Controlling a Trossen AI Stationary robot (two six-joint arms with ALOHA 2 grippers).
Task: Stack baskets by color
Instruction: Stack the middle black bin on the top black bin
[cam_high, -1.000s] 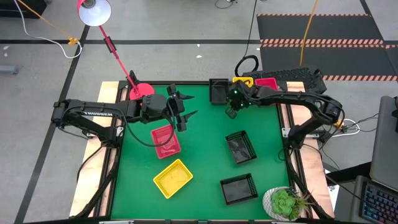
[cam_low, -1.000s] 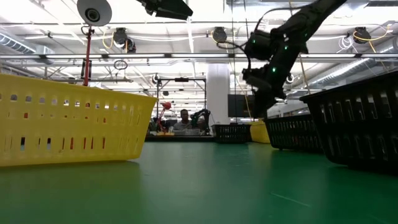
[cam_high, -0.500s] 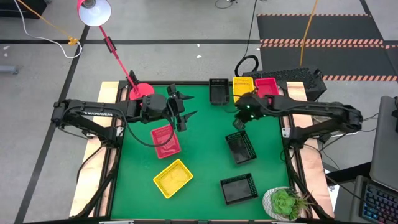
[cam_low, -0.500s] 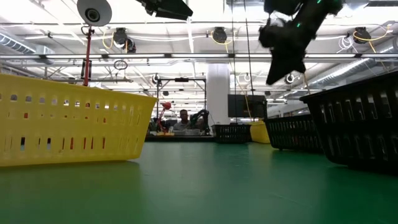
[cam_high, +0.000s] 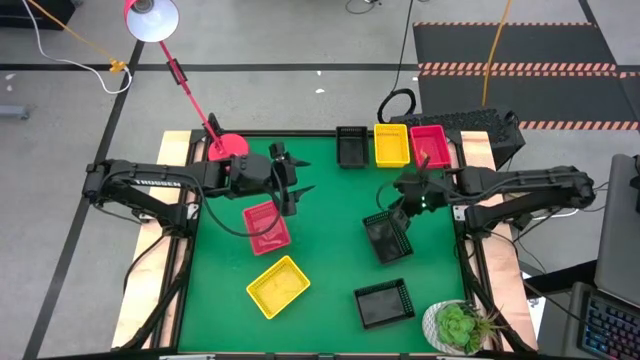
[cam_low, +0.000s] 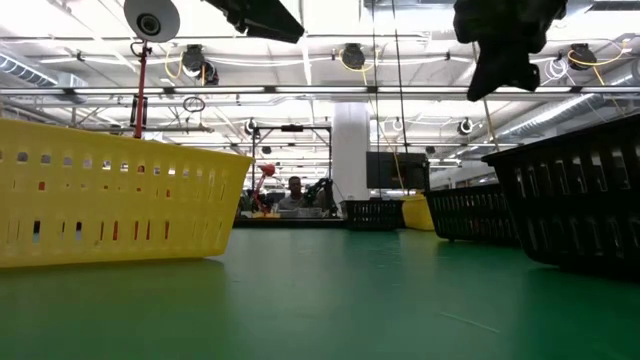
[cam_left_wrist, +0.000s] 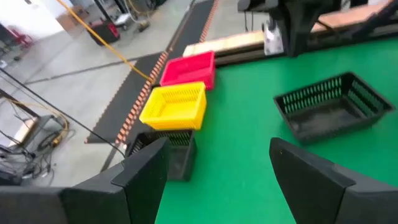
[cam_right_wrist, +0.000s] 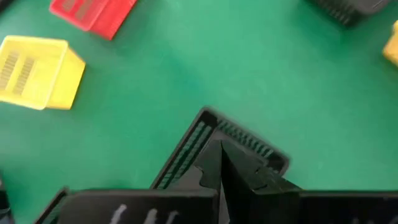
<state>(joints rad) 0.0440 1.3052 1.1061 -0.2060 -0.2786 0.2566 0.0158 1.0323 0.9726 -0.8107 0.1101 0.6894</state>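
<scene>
Currently the right tool (cam_high: 401, 212), fingers pressed together and empty, hangs over the rim of a black basket (cam_high: 387, 238) mid-surface. The left tool (cam_high: 293, 184) is spread wide above a red basket (cam_high: 267, 227). Black, yellow and red baskets line the far edge.

Two dark robot arms reach in over the table from opposite side edges. The left gripper (cam_high: 296, 186) hangs above the table's left half, toward the far edge, fingers spread wide. The right gripper (cam_high: 398, 213) hangs above the right half, fingers (cam_right_wrist: 219, 167) pressed together and empty.
</scene>
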